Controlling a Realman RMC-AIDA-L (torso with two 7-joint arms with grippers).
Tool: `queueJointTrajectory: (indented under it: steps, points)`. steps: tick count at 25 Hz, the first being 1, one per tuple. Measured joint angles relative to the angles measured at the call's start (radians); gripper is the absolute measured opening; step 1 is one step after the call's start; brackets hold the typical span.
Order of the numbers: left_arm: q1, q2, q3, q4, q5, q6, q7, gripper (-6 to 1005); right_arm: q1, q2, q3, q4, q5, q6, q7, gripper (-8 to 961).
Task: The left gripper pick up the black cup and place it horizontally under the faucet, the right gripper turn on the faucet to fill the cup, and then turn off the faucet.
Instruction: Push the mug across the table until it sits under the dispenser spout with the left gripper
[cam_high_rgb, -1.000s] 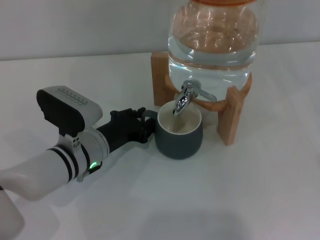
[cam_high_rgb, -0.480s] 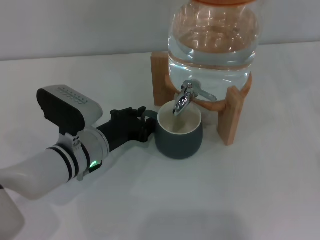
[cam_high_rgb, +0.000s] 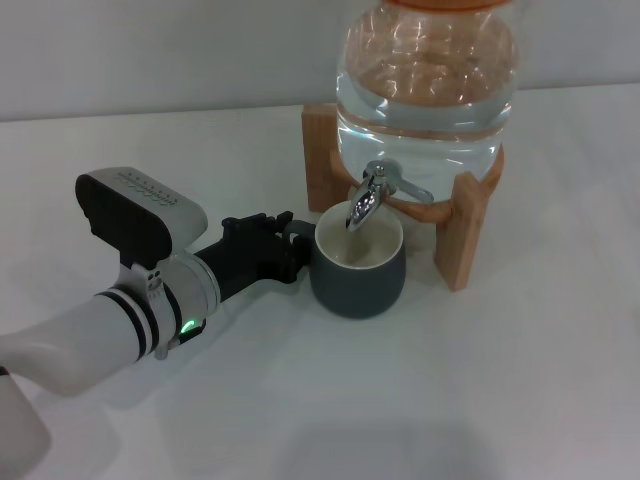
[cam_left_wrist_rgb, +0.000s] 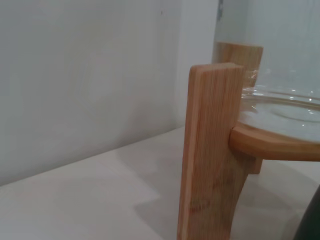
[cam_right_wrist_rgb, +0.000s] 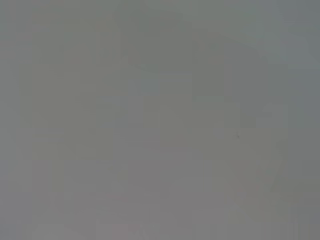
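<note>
the black cup (cam_high_rgb: 358, 270) stands upright on the white table (cam_high_rgb: 480, 380), directly ahead of the left gripper (cam_high_rgb: 296, 247), its mouth right under the spout of the faucet (cam_high_rgb: 368, 198). the faucet is fixed to the clear water jar (cam_high_rgb: 428, 80) on its wooden stand (cam_high_rgb: 462, 235), just beyond the cup as seen from the jaws. over the last 1 second the left arm has held still, and the cup has not moved. the jaws sit at the cup's handle side; whether they clamp the handle or have let go i cannot tell. no water stream shows and the lever looks untouched. the left wrist view shows only a stand leg, the jar's base and a dark edge, probably the cup. the right gripper is out of sight. my reading: placement is essentially done, and opening the faucet falls to the right arm next.
</note>
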Motion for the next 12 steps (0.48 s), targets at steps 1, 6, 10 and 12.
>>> queueJointTrajectory:
  steps: [1, 6, 10, 12]
  points:
    - [0.0, 0.0, 0.0, 0.0, 0.0, 0.0, 0.0, 369, 0.0, 0.0, 0.0, 0.0, 0.0, 0.0, 0.0, 841]
    - [0.0, 0.0, 0.0, 0.0, 0.001, 0.001, 0.001, 369, 0.001, 0.0, 0.0, 0.0, 0.0, -0.002, -0.001, 841]
    - [0.0, -0.001, 0.0, 0.0, 0.021, 0.001, 0.001, 369, 0.003, 0.0, 0.0, 0.0, 0.0, -0.005, -0.001, 841]
    - [-0.002, -0.002, 0.0, 0.0, 0.027, 0.001, 0.002, 369, 0.003, 0.0, 0.0, 0.0, 0.0, -0.006, -0.001, 842]
